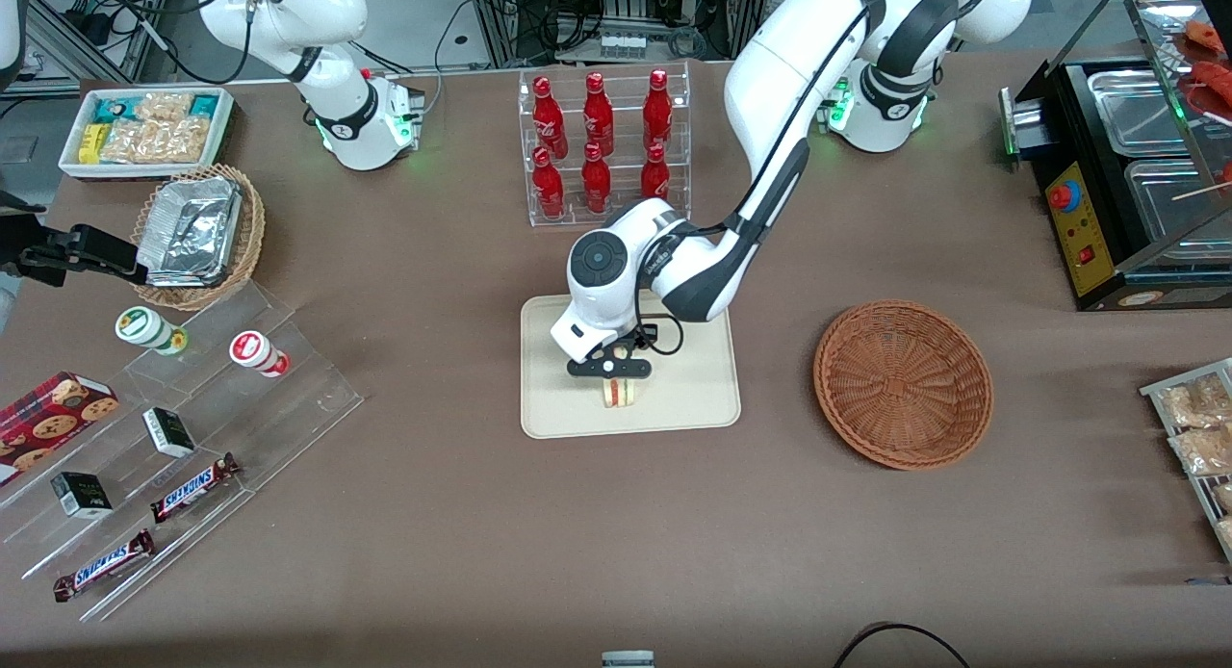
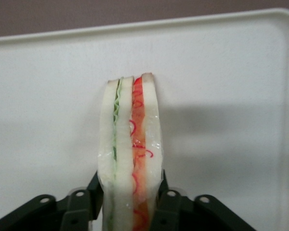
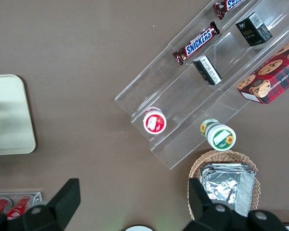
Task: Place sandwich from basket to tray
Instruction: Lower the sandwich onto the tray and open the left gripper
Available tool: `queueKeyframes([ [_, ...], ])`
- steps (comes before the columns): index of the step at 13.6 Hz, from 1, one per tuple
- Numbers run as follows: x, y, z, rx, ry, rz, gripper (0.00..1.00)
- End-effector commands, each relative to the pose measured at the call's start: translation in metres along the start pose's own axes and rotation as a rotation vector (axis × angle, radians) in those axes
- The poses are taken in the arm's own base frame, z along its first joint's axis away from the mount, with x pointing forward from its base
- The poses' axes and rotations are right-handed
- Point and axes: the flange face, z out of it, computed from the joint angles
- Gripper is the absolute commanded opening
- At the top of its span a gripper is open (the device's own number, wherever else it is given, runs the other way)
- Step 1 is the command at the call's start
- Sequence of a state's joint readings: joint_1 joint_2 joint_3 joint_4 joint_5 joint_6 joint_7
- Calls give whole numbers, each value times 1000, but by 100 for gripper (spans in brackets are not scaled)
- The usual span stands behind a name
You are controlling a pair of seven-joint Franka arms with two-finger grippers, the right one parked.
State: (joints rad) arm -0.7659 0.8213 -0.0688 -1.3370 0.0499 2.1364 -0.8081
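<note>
Cream-beige tray (image 1: pixel 693 408) carries the sandwich (image 1: pixel 621 393) on its nearer part, wedge standing on edge and pinched between the clenched fingers (image 2: pixel 169 211) of the left gripper (image 1: pixel 616 379), while the reddish-brown wicker basket (image 1: pixel 903 383) sits beside the tray, toward the working arm's end.
</note>
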Motion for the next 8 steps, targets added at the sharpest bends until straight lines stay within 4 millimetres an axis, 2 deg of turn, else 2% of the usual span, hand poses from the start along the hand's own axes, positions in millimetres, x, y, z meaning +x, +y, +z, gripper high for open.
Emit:
queueKeyframes([
  [1, 0, -6, -56, 22, 12, -25, 100],
  [3, 1, -19, -110, 18, 18, -53, 100],
  [6, 19, -79, -196, 19, 24, -187, 100],
  [8, 34, -135, -240, 5, 47, -256, 100],
])
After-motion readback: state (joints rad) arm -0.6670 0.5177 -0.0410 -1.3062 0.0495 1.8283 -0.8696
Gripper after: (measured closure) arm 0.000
